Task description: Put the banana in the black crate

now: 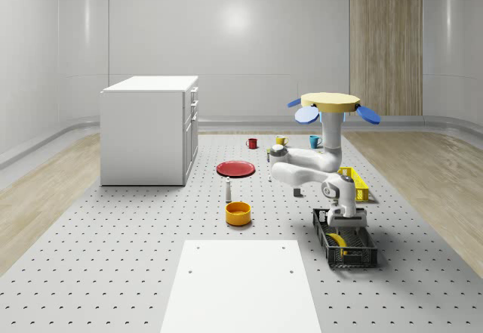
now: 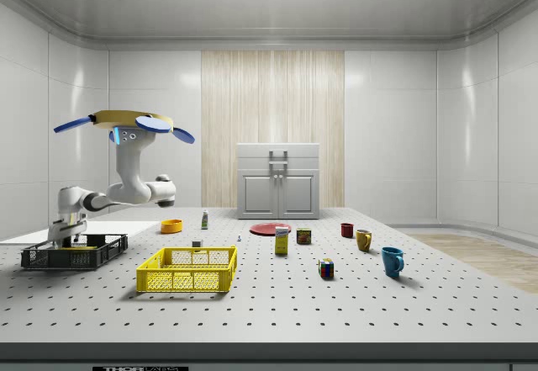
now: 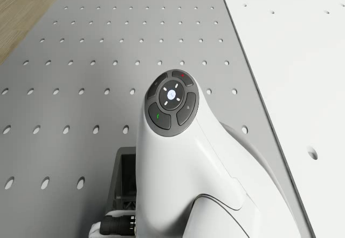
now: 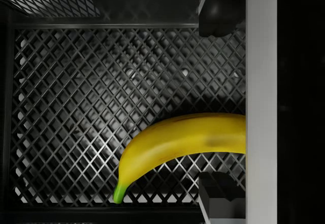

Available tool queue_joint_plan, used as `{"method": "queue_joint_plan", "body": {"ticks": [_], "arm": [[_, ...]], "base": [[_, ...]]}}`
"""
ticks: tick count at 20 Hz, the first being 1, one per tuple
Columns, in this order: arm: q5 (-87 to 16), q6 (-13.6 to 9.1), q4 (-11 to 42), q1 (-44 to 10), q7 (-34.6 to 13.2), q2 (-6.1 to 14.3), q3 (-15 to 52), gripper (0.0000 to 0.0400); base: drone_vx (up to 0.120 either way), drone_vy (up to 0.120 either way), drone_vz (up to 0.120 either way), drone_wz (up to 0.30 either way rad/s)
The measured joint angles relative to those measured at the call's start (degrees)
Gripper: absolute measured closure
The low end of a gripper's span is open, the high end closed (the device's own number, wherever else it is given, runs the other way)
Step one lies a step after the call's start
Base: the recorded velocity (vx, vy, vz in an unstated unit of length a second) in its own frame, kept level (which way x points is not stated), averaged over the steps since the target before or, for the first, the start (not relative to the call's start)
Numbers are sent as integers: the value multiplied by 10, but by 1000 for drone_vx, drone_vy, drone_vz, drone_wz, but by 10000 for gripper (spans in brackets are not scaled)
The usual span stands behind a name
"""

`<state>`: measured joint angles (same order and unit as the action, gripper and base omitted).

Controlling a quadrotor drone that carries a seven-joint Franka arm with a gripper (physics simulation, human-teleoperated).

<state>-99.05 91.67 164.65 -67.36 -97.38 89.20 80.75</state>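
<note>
Yellow banana (image 4: 183, 145) lies in the black crate (image 4: 76, 107) between spread fingers (image 4: 221, 10).

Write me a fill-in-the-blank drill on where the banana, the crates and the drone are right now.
1. The banana lies on the mesh floor of the ____ crate.
2. The gripper hangs over that crate, and the drone ____ above the perforated floor.
3. The empty crate nearest the side camera is ____.
4. The plate beside the white cabinet is ____.

Missing words: black; hovers; yellow; red
</note>
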Motion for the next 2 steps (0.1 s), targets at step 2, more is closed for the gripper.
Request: {"method": "queue_joint_plan", "body": {"ticks": [2], "arm": [[4,-1,0,0,0,1,4,4]], "base": [[0,0,0,0]]}}
